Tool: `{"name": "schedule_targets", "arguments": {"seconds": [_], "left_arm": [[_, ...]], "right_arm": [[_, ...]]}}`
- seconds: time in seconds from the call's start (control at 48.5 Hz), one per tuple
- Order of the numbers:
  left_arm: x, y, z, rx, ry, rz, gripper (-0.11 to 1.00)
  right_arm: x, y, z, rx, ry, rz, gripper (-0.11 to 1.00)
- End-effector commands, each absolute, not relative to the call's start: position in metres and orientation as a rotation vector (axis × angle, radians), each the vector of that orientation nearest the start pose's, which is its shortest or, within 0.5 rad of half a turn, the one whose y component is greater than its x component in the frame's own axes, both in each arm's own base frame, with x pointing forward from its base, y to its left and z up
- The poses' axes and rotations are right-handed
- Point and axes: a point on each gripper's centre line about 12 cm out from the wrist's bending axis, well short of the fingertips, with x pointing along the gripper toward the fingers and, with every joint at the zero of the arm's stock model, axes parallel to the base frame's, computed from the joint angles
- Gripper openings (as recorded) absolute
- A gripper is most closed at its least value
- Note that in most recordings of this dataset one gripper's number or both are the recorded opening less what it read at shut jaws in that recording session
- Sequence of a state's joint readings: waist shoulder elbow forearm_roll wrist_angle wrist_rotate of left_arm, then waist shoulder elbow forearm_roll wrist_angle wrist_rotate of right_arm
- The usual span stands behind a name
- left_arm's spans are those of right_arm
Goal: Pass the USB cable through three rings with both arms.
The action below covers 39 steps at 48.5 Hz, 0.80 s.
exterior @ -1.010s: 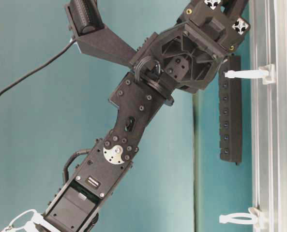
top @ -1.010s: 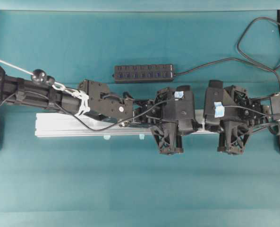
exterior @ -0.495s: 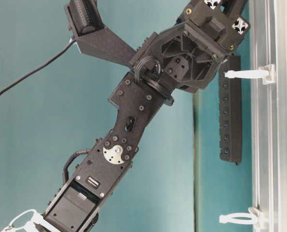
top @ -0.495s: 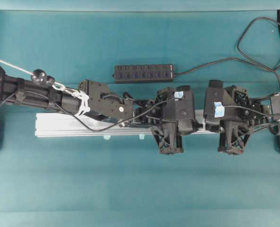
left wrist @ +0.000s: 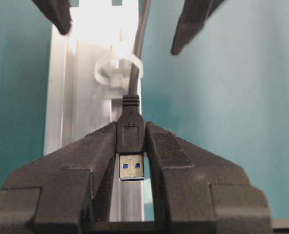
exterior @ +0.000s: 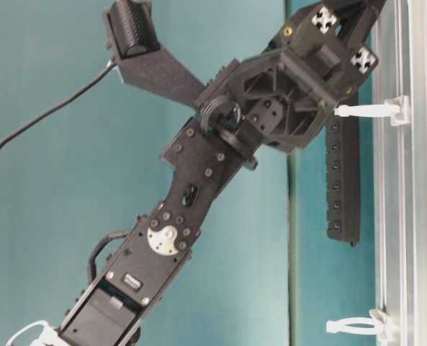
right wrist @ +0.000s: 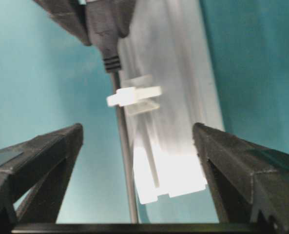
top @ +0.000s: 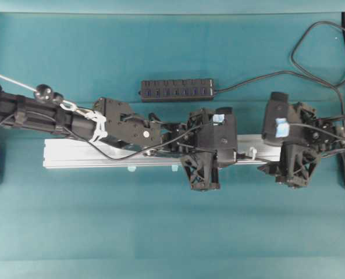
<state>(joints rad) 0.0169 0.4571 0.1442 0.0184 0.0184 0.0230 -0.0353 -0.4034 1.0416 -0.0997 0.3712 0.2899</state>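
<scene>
- We work along the long silver aluminium rail [top: 102,154].
- Our right black wedge-fingered gripper [right wrist: 134,170] stands spread wide, empty, at the rail's 3 o'clock end.
- Our left black wedge-fingered gripper [left wrist: 132,161] pinches the small black metal-tipped USB plug [left wrist: 131,141].
- The thin black USB cable [left wrist: 137,63] runs through the tiny white translucent ring clip [left wrist: 117,70] at the plug's 12 o'clock; pulling straight along the rail should avoid snagging.

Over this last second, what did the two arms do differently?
The right gripper opened wide, letting go of the USB cable, and pulled away toward the right of the overhead view. The left gripper stayed shut on the plug, cord running through a ring on the rail. The hub strip did not move.
</scene>
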Motion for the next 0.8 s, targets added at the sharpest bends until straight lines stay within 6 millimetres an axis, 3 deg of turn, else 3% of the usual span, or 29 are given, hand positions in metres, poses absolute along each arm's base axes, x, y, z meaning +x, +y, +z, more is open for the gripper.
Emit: {"name": "schedule_targets", "arguments": {"seconds": [0.0, 0.33, 0.618, 0.783], "left_arm": [[0.527, 0.008, 0.154, 0.039, 0.575, 0.002, 0.23], [0.507, 0.022, 0.188, 0.034, 0.533, 0.030, 0.22], [0.501, 0.022, 0.187, 0.034, 0.541, 0.031, 0.22], [0.500, 0.023, 0.187, 0.032, 0.542, 0.033, 0.23]], "right_arm": [[0.242, -0.015, 0.159, 0.196, 0.933, -0.170, 0.72], [0.250, -0.017, 0.167, 0.197, 0.906, -0.172, 0.70], [0.273, -0.019, 0.169, 0.181, 0.907, -0.170, 0.69], [0.286, -0.024, 0.171, 0.179, 0.892, -0.178, 0.63]]}}
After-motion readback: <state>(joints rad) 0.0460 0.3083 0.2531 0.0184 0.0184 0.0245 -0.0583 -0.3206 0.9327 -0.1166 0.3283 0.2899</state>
